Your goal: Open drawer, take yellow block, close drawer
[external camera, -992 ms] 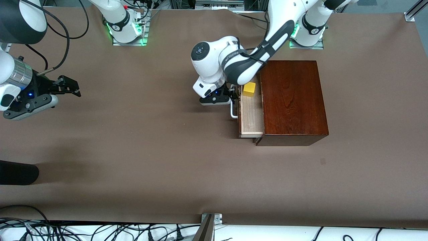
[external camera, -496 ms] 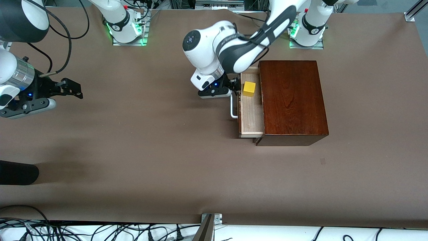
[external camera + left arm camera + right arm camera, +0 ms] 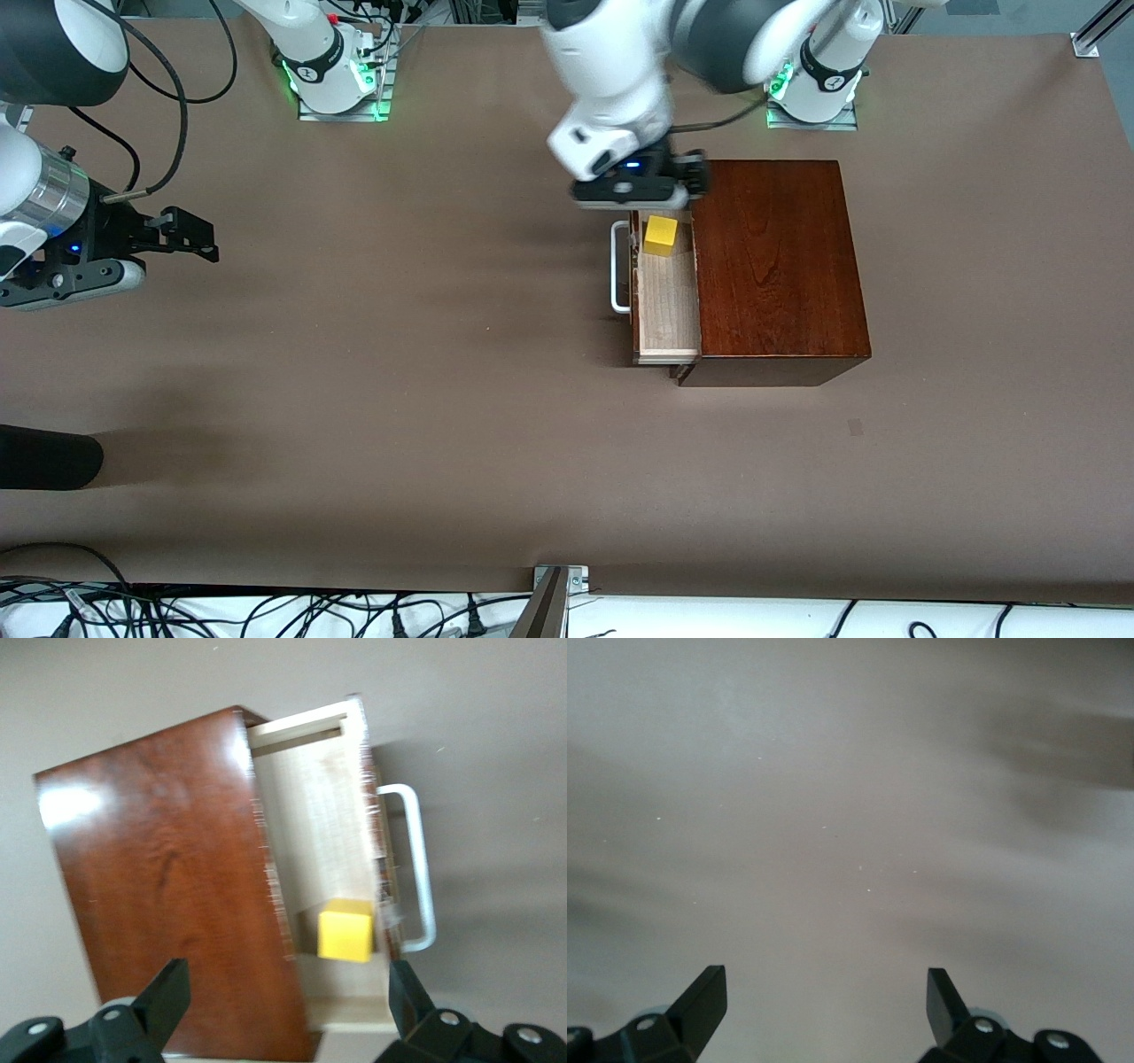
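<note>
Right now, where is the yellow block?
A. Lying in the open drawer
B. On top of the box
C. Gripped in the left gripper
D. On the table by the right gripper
A: the yellow block lies in the drawer, which is pulled out of the box; the left gripper is open over it, holding nothing, and the right gripper waits open over bare table at the right arm's end.

The counter (image 3: 399,390) is a wide brown surface. A glossy dark mahogany box (image 3: 771,266) stands directly on it toward the left arm's end, its drawer (image 3: 664,301) pulled out over the brown surface. Both arms' bases are mounted along the counter's edge farthest from the front camera
</note>
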Tool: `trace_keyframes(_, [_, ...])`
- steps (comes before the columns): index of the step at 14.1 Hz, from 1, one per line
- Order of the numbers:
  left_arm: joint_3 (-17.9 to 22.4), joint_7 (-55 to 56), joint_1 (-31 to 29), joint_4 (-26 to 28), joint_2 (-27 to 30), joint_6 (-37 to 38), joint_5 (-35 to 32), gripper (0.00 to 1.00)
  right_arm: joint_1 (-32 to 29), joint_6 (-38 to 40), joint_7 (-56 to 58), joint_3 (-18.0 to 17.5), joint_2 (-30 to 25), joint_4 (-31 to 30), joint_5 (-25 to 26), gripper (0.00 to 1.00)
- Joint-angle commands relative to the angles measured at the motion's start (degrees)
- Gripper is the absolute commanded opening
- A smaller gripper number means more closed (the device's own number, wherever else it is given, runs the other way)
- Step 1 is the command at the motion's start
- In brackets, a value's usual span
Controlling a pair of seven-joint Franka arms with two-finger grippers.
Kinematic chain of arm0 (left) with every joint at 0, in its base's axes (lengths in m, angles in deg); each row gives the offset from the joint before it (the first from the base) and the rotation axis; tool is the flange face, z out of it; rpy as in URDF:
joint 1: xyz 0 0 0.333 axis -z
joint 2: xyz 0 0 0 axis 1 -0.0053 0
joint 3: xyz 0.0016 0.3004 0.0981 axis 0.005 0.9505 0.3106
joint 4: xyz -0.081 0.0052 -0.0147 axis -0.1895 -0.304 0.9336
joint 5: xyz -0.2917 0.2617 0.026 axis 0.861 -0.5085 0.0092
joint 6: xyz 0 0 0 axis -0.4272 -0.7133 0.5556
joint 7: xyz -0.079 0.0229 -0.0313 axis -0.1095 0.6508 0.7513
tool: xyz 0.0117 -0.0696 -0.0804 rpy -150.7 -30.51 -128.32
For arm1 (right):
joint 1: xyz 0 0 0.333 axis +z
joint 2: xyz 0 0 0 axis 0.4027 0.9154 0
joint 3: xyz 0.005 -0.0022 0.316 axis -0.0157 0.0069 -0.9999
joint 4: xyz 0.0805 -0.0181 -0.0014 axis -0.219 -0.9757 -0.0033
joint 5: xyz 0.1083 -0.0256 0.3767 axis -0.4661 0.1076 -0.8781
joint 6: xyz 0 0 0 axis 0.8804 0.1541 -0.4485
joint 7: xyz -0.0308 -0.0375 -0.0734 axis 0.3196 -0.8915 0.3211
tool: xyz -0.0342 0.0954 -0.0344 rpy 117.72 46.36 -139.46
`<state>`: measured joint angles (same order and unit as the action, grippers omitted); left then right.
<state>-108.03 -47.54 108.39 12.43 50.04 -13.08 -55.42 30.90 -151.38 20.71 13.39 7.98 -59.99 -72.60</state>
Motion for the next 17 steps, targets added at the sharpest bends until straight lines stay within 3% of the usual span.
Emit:
trace_keyframes(1, [-0.1, -11.6, -10.5, 1.9, 3.9, 1.0, 6.3, 1.0, 3.0, 0.9, -1.1, -3.1, -0.2, 0.3, -0.7, 1.0])
trace_keyframes(6, [0.2, -31.8, -25.2, 1.8, 6.0, 1.0, 10.0, 1.0, 14.9, -1.0, 4.5, -6.7, 3.4, 0.4, -0.7, 1.0])
trace_keyframes(7, [1.6, -34.8, -25.5, 2.9, 8.0, 0.3, 11.2, 1.0, 17.7, -3.0, 4.6, -6.7, 4.4, 0.7, -0.8, 1.0])
trace_keyframes(8, [5.6, -36.2, -24.9, 6.2, 10.4, -1.3, 12.3, 1.0, 20.2, -5.1, 4.7, -6.7, 5.9, 1.6, -0.8, 1.0])
trace_keyframes(11, [16.6, -40.8, -22.8, 20.2, 20.3, -10.9, 21.7, 1.0, 30.3, -9.4, 4.3, -6.9, 12.4, 7.3, -0.5, 1.0])
trace_keyframes(13, [22.1, -40.7, -20.3, 23.5, 22.4, -13.8, 22.3, 1.0, 36.1, -13.8, 4.1, -6.9, 17.3, 11.4, -0.1, 1.0])
trace_keyframes(14, [23.8, -40.2, -18.7, 24.6, 23.1, -15.8, 22.3, 1.0, 38.2, -16.0, 4.1, -6.8, 19.4, 12.8, 0.0, 1.0])
trace_keyframes(17, [24.1, -34.3, -18.0, 25.2, 23.7, -20.7, 22.0, 1.0, 42.4, -22.8, 4.5, -6.8, 24.4, 15.3, 0.9, 1.0])
